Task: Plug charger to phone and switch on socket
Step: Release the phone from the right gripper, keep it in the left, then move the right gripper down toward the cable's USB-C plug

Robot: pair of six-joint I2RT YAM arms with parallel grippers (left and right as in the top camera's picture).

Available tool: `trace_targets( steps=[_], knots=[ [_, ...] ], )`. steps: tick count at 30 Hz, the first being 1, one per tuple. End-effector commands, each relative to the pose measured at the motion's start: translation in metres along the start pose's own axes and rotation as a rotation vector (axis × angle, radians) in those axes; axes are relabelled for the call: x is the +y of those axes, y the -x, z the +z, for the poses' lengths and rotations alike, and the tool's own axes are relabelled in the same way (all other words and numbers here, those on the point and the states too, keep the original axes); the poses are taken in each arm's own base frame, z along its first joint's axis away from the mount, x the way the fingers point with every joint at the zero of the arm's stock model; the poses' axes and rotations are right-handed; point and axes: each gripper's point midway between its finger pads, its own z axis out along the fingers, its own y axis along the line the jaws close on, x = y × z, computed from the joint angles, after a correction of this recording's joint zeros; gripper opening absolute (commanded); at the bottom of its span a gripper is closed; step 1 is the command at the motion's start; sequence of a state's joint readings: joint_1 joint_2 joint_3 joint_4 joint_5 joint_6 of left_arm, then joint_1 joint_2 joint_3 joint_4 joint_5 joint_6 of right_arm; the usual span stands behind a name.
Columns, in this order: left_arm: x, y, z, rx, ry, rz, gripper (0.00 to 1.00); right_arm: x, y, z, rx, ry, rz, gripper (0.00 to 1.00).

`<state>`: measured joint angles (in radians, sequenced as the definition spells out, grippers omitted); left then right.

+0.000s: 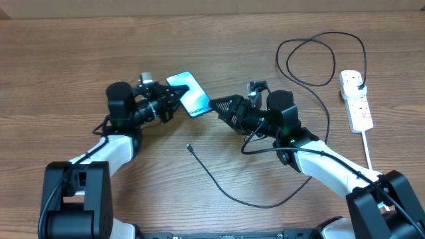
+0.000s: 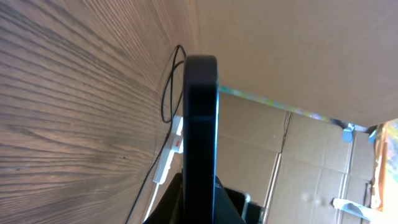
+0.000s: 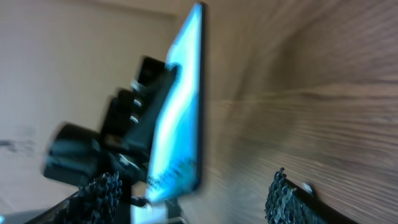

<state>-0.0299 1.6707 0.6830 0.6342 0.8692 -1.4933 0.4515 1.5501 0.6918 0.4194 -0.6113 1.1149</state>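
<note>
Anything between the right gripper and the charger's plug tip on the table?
Nothing visible. Only bare table lies between the open right gripper and the charger's plug tip; the phone, in the left gripper, sits off that path.

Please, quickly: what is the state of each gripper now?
Left gripper: closed, holding the phone.
Right gripper: open, holding nothing.
</note>
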Motion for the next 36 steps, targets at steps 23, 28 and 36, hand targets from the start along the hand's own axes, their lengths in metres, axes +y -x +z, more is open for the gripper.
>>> trace_targets(
  steps=[23, 28, 36],
  knots=[
    [0.013, -0.016, -0.026, 0.173, 0.037, 0.0, 0.05, -0.026, -0.019, -0.085, -0.068, -0.394, -0.361, 0.77],
    [0.013, -0.016, -0.026, 0.173, 0.036, 0.011, 0.05, -0.032, -0.02, -0.1, -0.092, -0.458, -0.36, 0.77],
    [0.014, -0.013, -0.025, 0.157, 0.04, 0.023, 0.04, -0.043, -0.016, -0.107, -0.117, -0.521, -0.352, 0.77]
  ],
)
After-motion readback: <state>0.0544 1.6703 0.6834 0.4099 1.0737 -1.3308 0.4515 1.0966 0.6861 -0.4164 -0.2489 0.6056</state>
